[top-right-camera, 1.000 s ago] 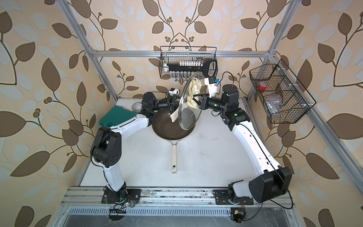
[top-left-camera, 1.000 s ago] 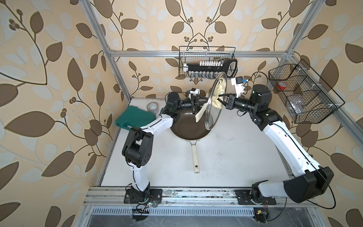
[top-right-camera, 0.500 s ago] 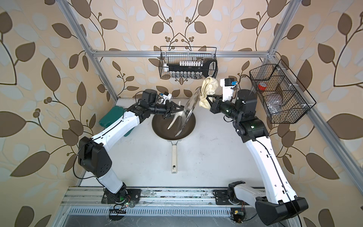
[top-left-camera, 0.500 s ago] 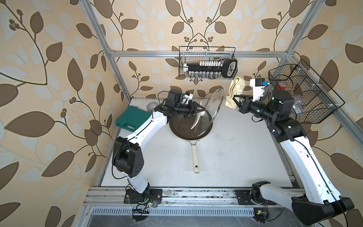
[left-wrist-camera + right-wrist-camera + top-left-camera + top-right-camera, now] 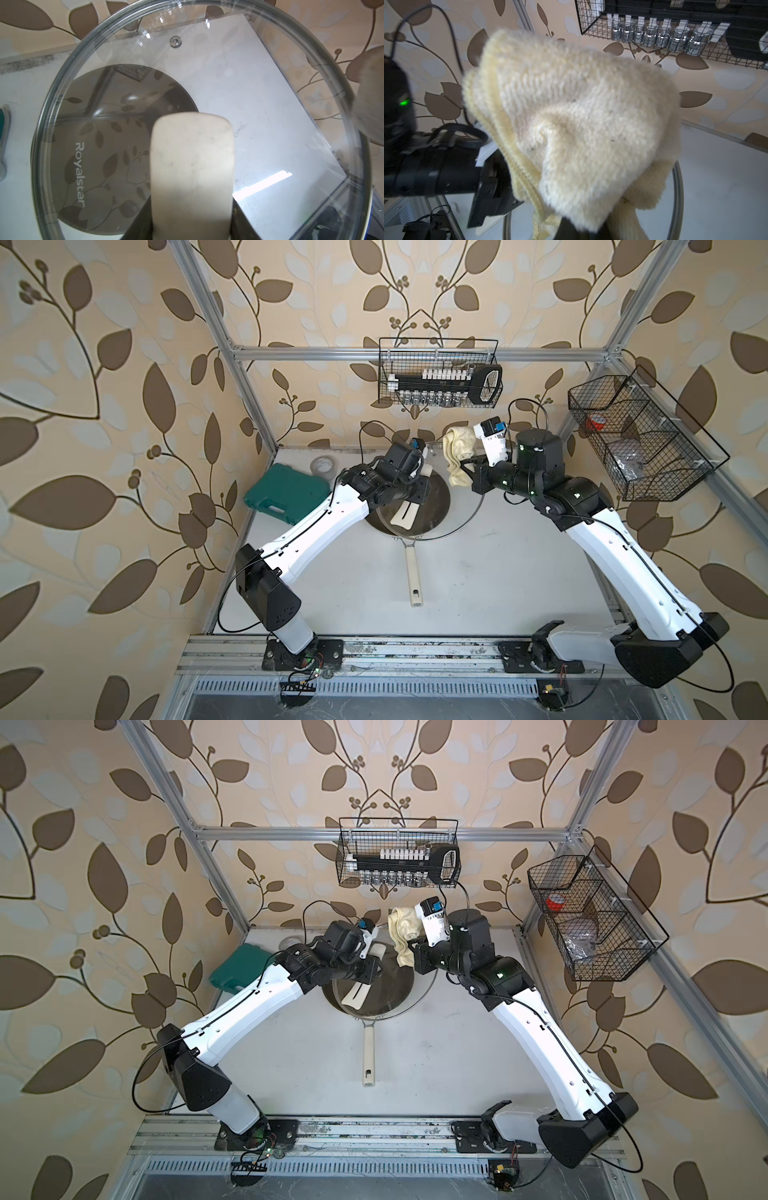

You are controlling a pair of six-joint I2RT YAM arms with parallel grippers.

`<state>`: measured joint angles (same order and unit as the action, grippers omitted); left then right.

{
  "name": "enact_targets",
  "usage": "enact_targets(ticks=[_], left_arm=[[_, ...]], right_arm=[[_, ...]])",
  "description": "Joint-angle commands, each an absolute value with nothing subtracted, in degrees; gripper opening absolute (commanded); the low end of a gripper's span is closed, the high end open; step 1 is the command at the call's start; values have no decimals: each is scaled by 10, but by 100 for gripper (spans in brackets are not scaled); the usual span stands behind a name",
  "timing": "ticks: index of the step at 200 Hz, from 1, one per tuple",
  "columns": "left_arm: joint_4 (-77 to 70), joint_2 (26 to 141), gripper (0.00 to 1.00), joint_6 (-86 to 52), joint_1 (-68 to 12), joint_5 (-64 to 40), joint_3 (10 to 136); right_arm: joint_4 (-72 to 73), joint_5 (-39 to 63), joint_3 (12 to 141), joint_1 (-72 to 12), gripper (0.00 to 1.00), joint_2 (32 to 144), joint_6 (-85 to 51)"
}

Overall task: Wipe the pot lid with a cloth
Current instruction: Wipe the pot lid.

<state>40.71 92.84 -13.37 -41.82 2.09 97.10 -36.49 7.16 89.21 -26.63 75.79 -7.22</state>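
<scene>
Soft, even daylight is filling both top views. The white table [image 5: 478, 572] is glowing brightest at the center of the frame, and shadows on it are lying faint. The metal frame bars [image 5: 415, 351] are bowing toward the upper corners from lens distortion. In the left wrist view, the pot lid [image 5: 207, 83] is catching a hard white streak of glare and mirroring leaf patterns, and its handle [image 5: 191, 166] is looming unfocused. In the right wrist view, the cloth [image 5: 571, 114] is blurring along its fuzzy edges.
</scene>
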Motion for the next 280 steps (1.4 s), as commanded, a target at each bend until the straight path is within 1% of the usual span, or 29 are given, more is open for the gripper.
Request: enact_targets(ticks=[1,20,47,91,138,161,178,205,211,236,280], left_arm=[[242,856,0,-78,-439,108,981],[228,851,0,-84,-449,143,975],[207,842,0,-118,-449,179,964],[203,846,0,-224,-449,217,973],[210,851,0,-332,-449,250,990],[207,851,0,-336,-448,242,990],[193,845,0,-306,-448,231,978],[128,830,0,-203,-448,180,930],[115,808,0,-182,-448,172,919],[60,784,0,-79,-448,112,881],[36,765,0,117,-449,10,864]], right_arm=[[-426,22,916,-272,0,784,-44],[-462,6,925,-282,0,800,-30],[-487,4,918,-302,0,796,-16],[-506,16,891,-354,0,780,-10],[-487,41,879,-420,0,788,-25],[-461,34,864,-419,0,785,-61],[-455,21,857,-407,0,781,-75],[-440,33,844,-329,0,768,-100],[-436,39,843,-312,0,767,-100],[-428,62,856,-265,0,778,-87],[-439,74,932,-235,0,842,-30]])
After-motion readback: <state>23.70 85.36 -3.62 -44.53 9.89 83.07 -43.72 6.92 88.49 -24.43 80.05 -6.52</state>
